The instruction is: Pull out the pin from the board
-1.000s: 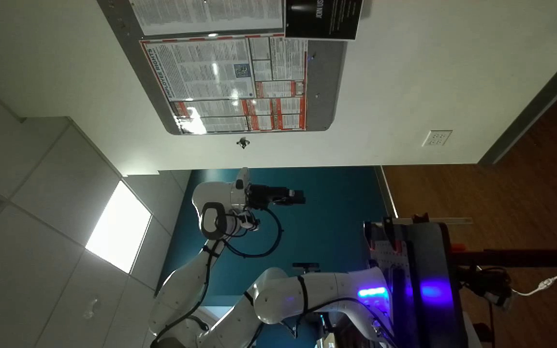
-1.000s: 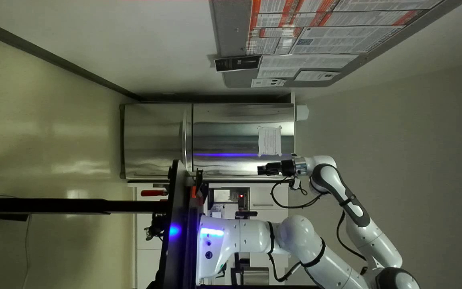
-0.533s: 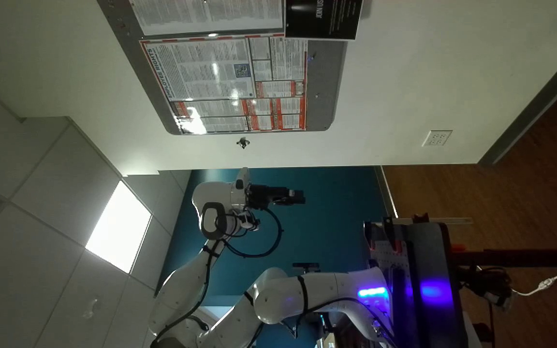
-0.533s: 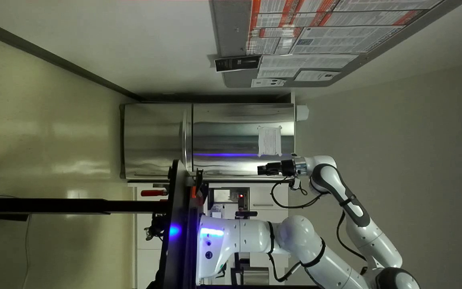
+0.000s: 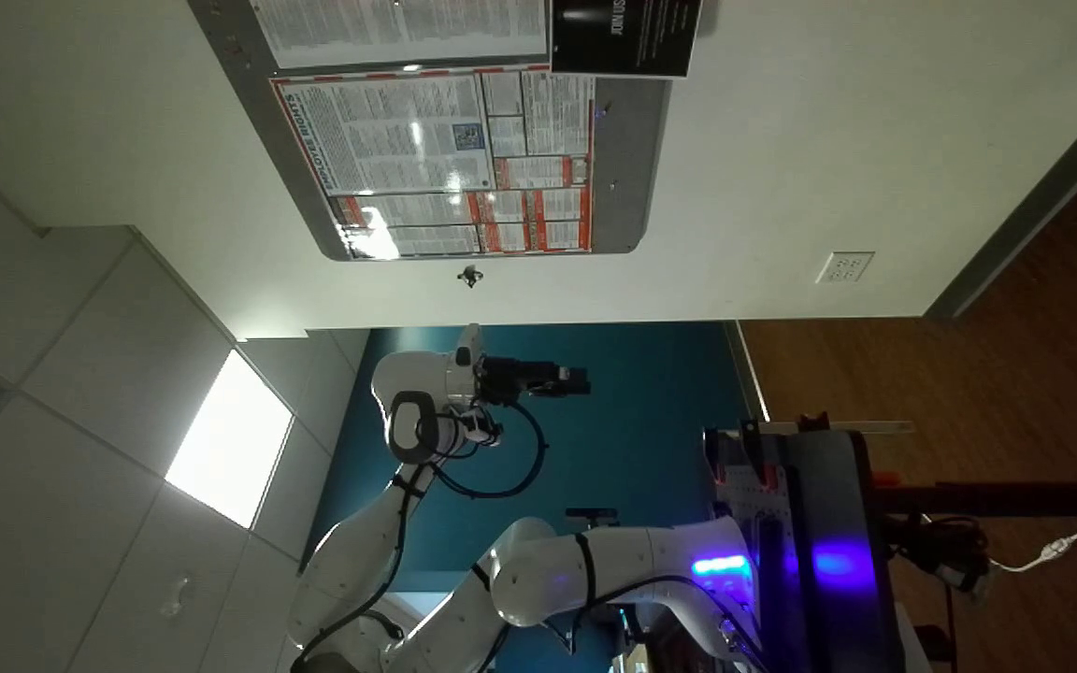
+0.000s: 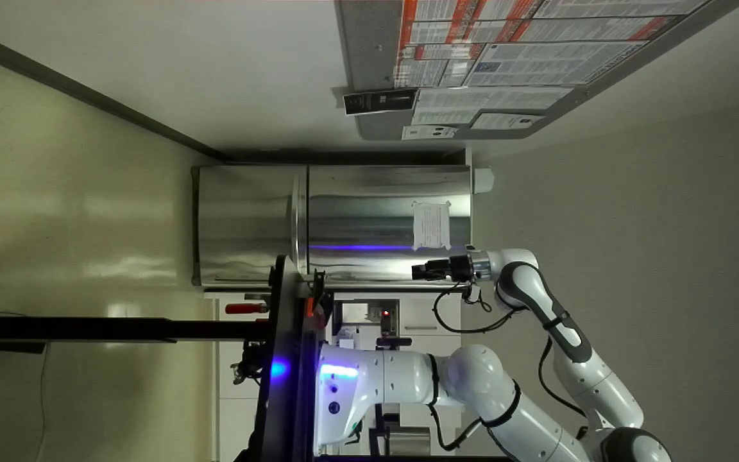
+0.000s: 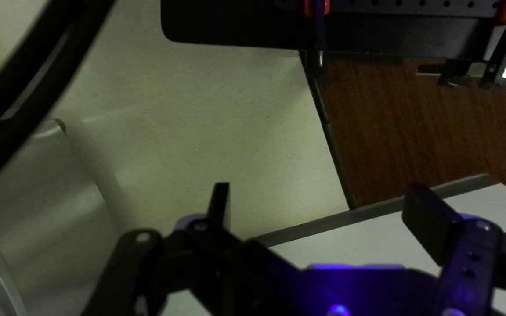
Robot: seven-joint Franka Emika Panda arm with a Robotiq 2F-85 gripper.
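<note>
The grey board (image 5: 632, 140) hangs on the wall and is covered with whitish, orange-marked sheets. It also shows in an exterior view (image 6: 369, 54). A small purple pin (image 5: 602, 111) sticks in its bare grey strip, and a small pale pin (image 5: 612, 185) shows on the same strip. Both exterior pictures stand on their side. My gripper (image 5: 583, 381) points down toward the floor, away from the board and apart from it. It also shows in an exterior view (image 6: 417, 272). In the wrist view my gripper (image 7: 319, 188) is open, with nothing between its fingers; the board is out of that view.
A black leaflet (image 5: 627, 37) covers part of the board. A small metal fixture (image 5: 470, 276) is on the wall beside it. A steel fridge (image 6: 382, 224) stands near the wall. A dark table (image 7: 235, 26) with clamps (image 7: 505, 57) bears the arm. A cable (image 7: 37, 87) loops beside the wrist.
</note>
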